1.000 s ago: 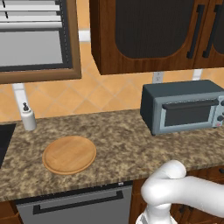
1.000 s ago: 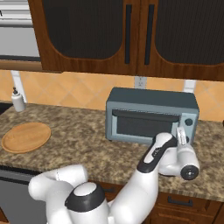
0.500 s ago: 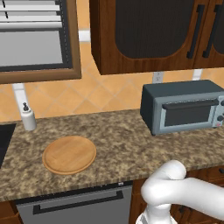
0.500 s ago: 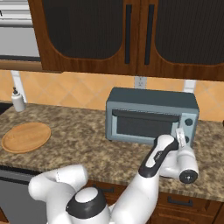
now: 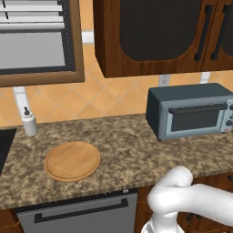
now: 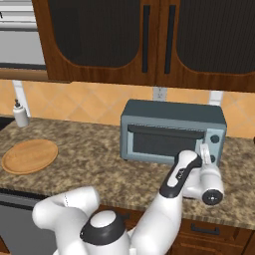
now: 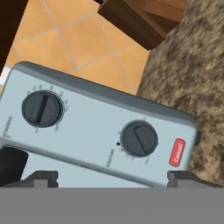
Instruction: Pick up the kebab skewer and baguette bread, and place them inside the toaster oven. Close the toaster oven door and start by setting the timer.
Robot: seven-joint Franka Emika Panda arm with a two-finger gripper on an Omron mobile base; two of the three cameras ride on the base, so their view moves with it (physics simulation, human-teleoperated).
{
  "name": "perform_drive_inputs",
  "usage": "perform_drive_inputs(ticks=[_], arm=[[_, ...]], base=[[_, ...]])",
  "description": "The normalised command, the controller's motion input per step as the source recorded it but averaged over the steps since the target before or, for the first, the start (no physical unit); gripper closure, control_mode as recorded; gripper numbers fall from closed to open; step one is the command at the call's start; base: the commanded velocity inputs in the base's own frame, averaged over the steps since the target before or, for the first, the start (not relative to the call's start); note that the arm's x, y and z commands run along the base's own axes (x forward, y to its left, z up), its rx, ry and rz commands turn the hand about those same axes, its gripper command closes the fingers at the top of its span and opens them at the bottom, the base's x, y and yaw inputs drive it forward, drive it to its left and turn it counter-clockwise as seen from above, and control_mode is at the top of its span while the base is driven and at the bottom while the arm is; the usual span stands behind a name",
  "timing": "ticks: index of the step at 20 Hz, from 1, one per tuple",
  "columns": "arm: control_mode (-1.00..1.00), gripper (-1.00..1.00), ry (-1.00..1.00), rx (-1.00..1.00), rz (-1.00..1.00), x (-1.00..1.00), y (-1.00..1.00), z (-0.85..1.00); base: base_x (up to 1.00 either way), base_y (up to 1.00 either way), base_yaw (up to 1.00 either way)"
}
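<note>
I see the oven (image 6: pixel 172 132) on the counter (image 6: pixel 94 159) below the cabinets (image 6: pixel 149 40), its door (image 6: pixel 164 142) shut. My gripper (image 7: pixel 111 177), fingers spread wide, faces two knobs (image 7: pixel 139 138) on its right front; the board (image 5: pixel 72 160) lies well left.

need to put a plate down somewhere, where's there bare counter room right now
The widest bare stretch of counter lies between the round wooden board and the toaster oven. A smaller patch sits behind the board, beside the soap bottle. In front of the oven's knobs it is crowded: the open gripper and arm hang there.
</note>
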Motion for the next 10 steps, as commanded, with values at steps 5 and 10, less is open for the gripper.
perform_drive_inputs(ticks=[5, 10], arm=[[-1.00, -1.00, 0.00, 0.00, -0.02, 0.10, -0.07, 0.00], [-1.00, -1.00, 0.00, 0.00, 0.00, 0.03, -0.25, 0.00]], base=[[0.00, 0.00, 0.00], [0.00, 0.00, 0.00]])
